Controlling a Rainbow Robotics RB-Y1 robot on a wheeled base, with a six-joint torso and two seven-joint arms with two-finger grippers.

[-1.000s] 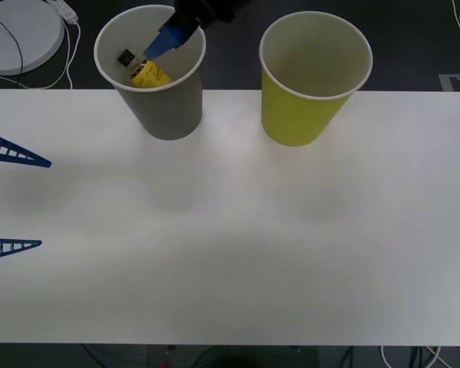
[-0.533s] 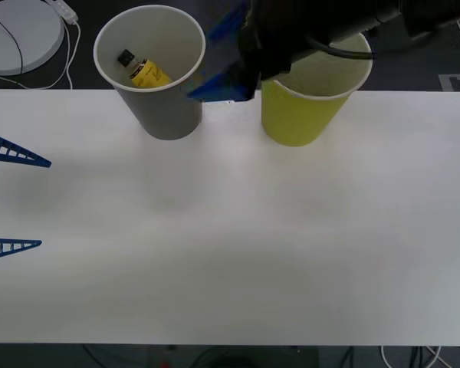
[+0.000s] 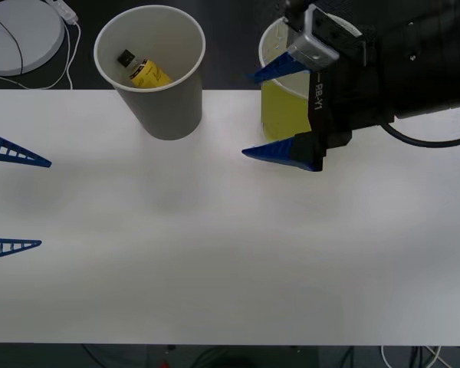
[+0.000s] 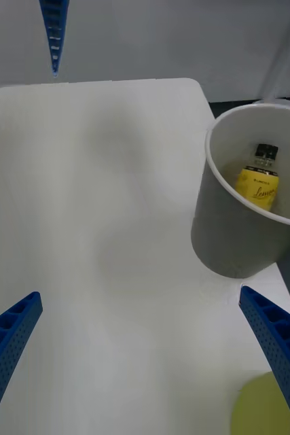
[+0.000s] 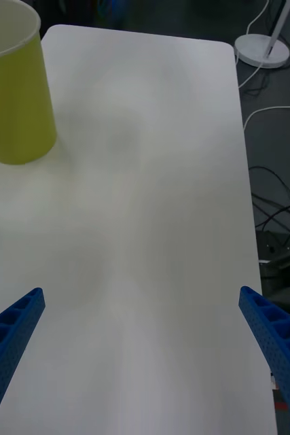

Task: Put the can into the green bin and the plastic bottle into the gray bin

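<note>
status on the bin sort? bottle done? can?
Done: the bottle lies inside the gray bin. In hand: nothing; the right gripper is open and empty in front of the green bin, and the left gripper waits open at the table's left edge. Left: the can, which I can't see on the table or in the green bin's visible part.

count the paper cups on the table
2. The gray bin stands at the table's far edge toward the robot's left, with the plastic bottle inside. The green bin stands to its right, partly behind the right gripper.
</note>
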